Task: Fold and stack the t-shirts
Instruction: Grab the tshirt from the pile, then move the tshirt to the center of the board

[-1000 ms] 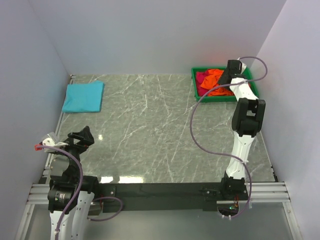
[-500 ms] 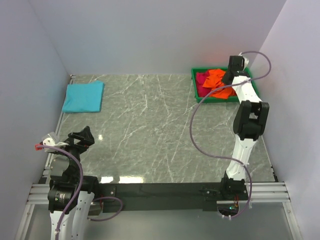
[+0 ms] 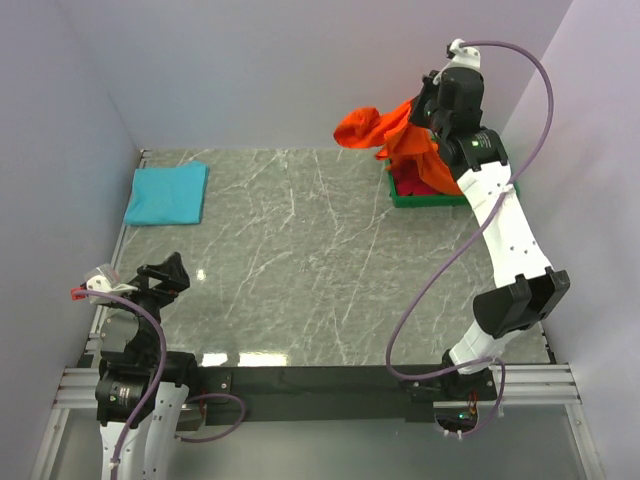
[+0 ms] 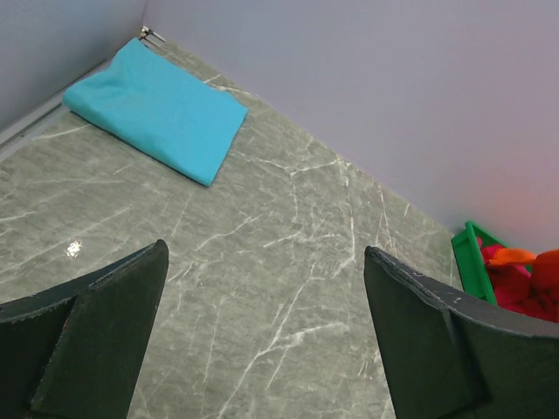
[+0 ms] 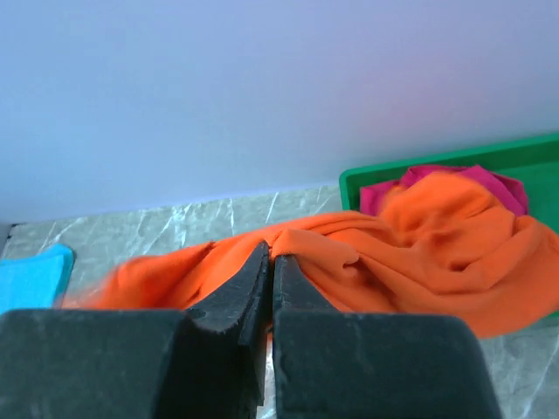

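- left gripper [image 3: 165, 275] sits at the near-left corner of the table [image 3: 300, 260], arm folded low over its base. Fingers [image 4: 96, 332] are spread wide with nothing between them, so it is released.
- the left wrist view looks across bare grey-green marble toward the far wall.
- the right arm stands at the near-right and reaches up and away to the far-right corner. A purple cable [image 3: 420, 290] loops beside it.
- turquoise tee [image 3: 168, 193] is folded to a flat rectangle on the table at the far-left corner, just beside the left wall. It lies well apart from everything else and nothing touches it.
- green bin [image 3: 430, 201] sits at the far-right corner of the table.
- pink tee [image 3: 412, 183] lies crumpled inside the bin and is partly covered by orange cloth.
- orange tee [image 3: 375, 125] is unfolded and lifted off the table. One bunched end hangs out to the left of the bin, above the table's far edge, and the other end drapes down into the bin on top of the pink tee.
- right gripper [image 5: 271, 262] is raised above the bin's left side. Its jaws are pressed together, clenched on a fold of the orange tee.
- in the right wrist view the tee's left end is blurred, so I can't tell its exact shape there.
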Available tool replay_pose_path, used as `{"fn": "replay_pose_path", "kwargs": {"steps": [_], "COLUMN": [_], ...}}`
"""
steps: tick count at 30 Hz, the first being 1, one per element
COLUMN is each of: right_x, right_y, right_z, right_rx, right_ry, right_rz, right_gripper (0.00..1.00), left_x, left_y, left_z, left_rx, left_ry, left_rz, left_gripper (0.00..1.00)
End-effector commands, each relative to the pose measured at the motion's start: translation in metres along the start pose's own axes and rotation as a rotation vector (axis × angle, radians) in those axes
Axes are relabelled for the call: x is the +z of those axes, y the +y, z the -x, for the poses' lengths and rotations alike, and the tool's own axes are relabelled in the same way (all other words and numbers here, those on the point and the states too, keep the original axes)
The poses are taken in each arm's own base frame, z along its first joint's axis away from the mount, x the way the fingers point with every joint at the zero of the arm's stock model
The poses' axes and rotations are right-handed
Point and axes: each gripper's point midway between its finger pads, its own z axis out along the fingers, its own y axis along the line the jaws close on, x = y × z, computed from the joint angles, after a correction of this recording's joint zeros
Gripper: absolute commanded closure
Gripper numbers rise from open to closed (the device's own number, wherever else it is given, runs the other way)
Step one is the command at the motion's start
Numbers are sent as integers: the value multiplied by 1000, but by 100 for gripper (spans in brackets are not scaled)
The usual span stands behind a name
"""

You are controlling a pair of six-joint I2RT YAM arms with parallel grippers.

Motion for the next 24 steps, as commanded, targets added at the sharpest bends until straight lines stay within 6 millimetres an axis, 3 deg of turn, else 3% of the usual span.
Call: {"fn": "replay_pose_path", "kwargs": {"steps": [1, 4, 8, 10, 12, 14, 17, 18, 20, 21, 23, 24], "right_x": [-19, -57, -124, -156, -189, -205, -203, -193, -196, -174, -156, -151], "right_y": [39, 98, 187, 217, 244, 258, 270, 270, 263, 248, 218, 188], "right_z": [5, 20, 43, 65, 71, 73, 36, -1, -29, -82, -113, -149], "right_rx": [-24, -28, 10, 39, 67, 95, 134, 139, 144, 147, 148, 141], "right_ry": [10, -18, -53, -96, -92, -96, 10, 114, 186, 281, 269, 314], "right_rz": [139, 346, 687, 826, 979, 1078, 1132, 1123, 1117, 1016, 884, 797], "right_gripper": [100, 100, 100, 100, 100, 100, 100, 100, 100, 100, 100, 100], "left_x": [-12, -12, -11, -10, -10, -9, -9, -8, -7, -7, -5, -4], "left_y": [-11, -12, -13, -13, -13, -13, -12, -12, -13, -13, -17, -19], "left_z": [22, 22, 21, 20, 19, 19, 18, 17, 17, 16, 13, 12], "left_rx": [-18, -19, -14, -12, -10, -8, -8, -6, -5, -4, 3, 5], "left_ry": [-87, -88, -81, -77, -74, -71, -66, -63, -60, -58, -47, -39], "left_rz": [-67, -71, -74, -75, -76, -74, -70, -69, -71, -73, -91, -101], "left_gripper": [1, 1, 1, 1, 1, 1, 1, 0, 1, 1, 1, 1]}}
